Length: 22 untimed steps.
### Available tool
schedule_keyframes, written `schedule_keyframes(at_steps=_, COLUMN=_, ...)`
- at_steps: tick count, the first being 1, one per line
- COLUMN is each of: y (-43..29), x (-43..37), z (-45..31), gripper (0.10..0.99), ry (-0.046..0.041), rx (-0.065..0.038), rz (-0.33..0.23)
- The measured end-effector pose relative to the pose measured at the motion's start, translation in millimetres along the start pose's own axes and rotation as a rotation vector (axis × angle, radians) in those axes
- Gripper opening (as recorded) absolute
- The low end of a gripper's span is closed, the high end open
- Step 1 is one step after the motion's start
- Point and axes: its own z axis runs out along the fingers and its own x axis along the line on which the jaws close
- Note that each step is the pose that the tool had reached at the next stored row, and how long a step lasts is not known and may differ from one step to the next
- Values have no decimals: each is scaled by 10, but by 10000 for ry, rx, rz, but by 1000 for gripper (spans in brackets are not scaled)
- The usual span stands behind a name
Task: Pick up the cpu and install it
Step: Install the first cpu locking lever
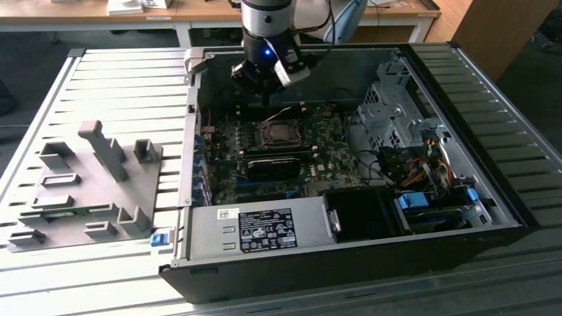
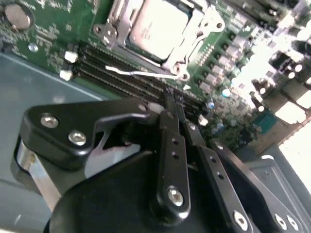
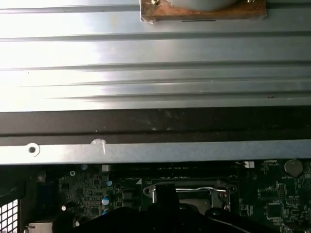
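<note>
The cpu (image 2: 158, 26) is a small flat square chip with a pale silvery metal top. It lies flat and level inside the metal-framed socket (image 2: 197, 41) on the green motherboard (image 1: 290, 155), seated within the frame. In the exterior view it (image 1: 281, 132) sits toward twelve o'clock of the board's centre.

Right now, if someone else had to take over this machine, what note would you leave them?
End effector: fingers shut together with nothing between them, hanging just above the motherboard inside the open computer case.
The cpu: lying in the metal-framed socket, silvery top up, beside the memory slots.
Done: the cpu is off the grey holder plate and set in the socket.
Left: I cannot tell whether the socket frame is latched, so check that.
</note>
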Motion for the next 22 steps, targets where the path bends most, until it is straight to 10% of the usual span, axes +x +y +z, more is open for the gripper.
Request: schedule_keyframes(at_steps=22, y=48, x=-282, z=230, gripper=106, ry=15, rx=92, rz=-214)
